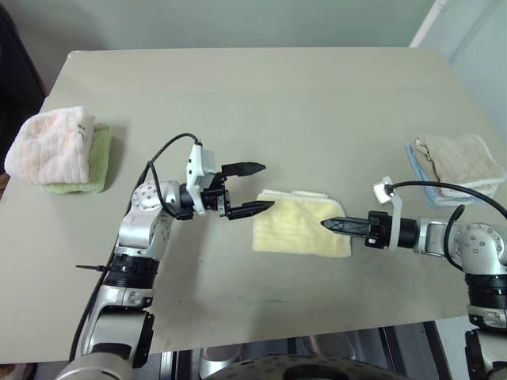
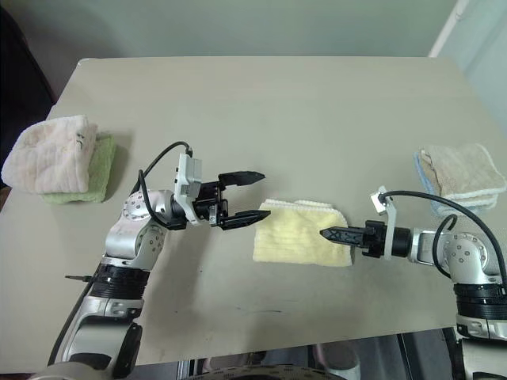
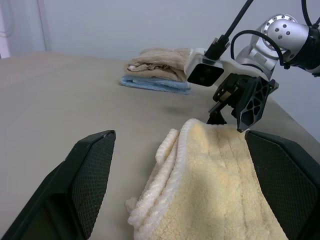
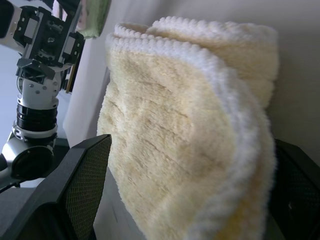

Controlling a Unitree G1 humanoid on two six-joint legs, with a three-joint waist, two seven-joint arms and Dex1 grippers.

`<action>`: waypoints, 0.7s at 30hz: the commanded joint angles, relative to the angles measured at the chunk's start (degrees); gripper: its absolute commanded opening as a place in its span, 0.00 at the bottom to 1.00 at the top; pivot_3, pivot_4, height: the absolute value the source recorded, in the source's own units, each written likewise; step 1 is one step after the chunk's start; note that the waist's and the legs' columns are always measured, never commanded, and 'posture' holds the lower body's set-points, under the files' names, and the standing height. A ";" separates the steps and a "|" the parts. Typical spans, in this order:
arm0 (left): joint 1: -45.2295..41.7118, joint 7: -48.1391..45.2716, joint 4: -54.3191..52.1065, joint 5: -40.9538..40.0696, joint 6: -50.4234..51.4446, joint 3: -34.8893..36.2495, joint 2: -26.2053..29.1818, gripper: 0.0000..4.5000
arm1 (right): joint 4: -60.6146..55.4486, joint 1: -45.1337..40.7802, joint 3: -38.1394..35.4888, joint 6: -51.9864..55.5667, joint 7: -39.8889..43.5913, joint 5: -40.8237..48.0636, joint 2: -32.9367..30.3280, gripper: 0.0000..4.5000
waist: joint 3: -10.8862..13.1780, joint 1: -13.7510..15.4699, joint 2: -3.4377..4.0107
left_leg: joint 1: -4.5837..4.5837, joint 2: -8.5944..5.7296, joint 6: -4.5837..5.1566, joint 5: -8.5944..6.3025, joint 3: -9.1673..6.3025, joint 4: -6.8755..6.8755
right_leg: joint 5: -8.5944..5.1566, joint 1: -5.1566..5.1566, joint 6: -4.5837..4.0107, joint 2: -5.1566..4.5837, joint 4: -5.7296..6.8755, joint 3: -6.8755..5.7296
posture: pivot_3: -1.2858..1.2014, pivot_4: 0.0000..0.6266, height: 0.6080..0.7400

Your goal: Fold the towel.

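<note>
The towel (image 1: 301, 224) is pale yellow terry with a whitish edge. It lies folded into a small rectangle on the table's front middle. My left gripper (image 1: 255, 188) hovers just left of the towel, pointing toward it, open, with its lower finger near the towel's left edge. My right gripper (image 1: 331, 225) comes in low from the right. It is open, and in the right wrist view the towel's right end (image 4: 190, 125) sits between its wide-spread fingers (image 4: 85, 190). Neither gripper has closed on the cloth.
A pink-white folded towel (image 1: 51, 145) rests on a green one (image 1: 93, 172) at the table's left edge. A beige folded towel (image 1: 458, 158) lies on a blue one (image 1: 420, 172) at the right edge. The grey table (image 1: 253, 95) extends behind.
</note>
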 commanded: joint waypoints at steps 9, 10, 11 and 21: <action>1.47 0.35 -2.94 0.89 -1.95 -0.33 0.81 1.00 | -0.89 -2.65 6.27 1.60 3.90 -3.00 1.78 0.86 | 0.00 -0.17 0.01 | 0.00 0.02 -0.02 0.01 -0.01 -0.02 | 0.02 -0.02 -0.08 0.01 0.01 -0.02 | 0.52 0.24 1.00; 1.59 0.33 -2.98 1.00 -2.13 -0.47 0.84 1.00 | -0.78 -2.71 6.49 1.26 4.06 -3.47 1.97 0.79 | -0.01 -0.17 0.01 | 0.01 0.02 -0.03 0.01 -0.01 -0.03 | 0.02 -0.03 -0.09 0.01 0.02 -0.03 | 0.52 0.24 1.00; 1.68 0.34 -2.99 1.09 -2.25 -0.54 0.82 1.00 | -0.64 -2.80 6.50 1.15 4.24 -3.72 2.13 0.71 | -0.01 -0.17 0.01 | 0.01 0.03 -0.03 0.01 -0.01 -0.03 | 0.02 -0.03 -0.10 0.01 0.02 -0.03 | 0.52 0.24 1.00; 1.14 -0.01 -1.17 1.87 -3.67 -1.16 0.26 1.00 | 0.28 -2.03 3.42 -0.17 3.26 -4.98 4.10 0.00 | -0.04 -0.33 -0.04 | 0.04 0.03 -0.03 0.01 -0.02 0.05 | 0.11 0.06 -0.20 0.02 -0.02 -0.04 | 0.52 0.24 1.00</action>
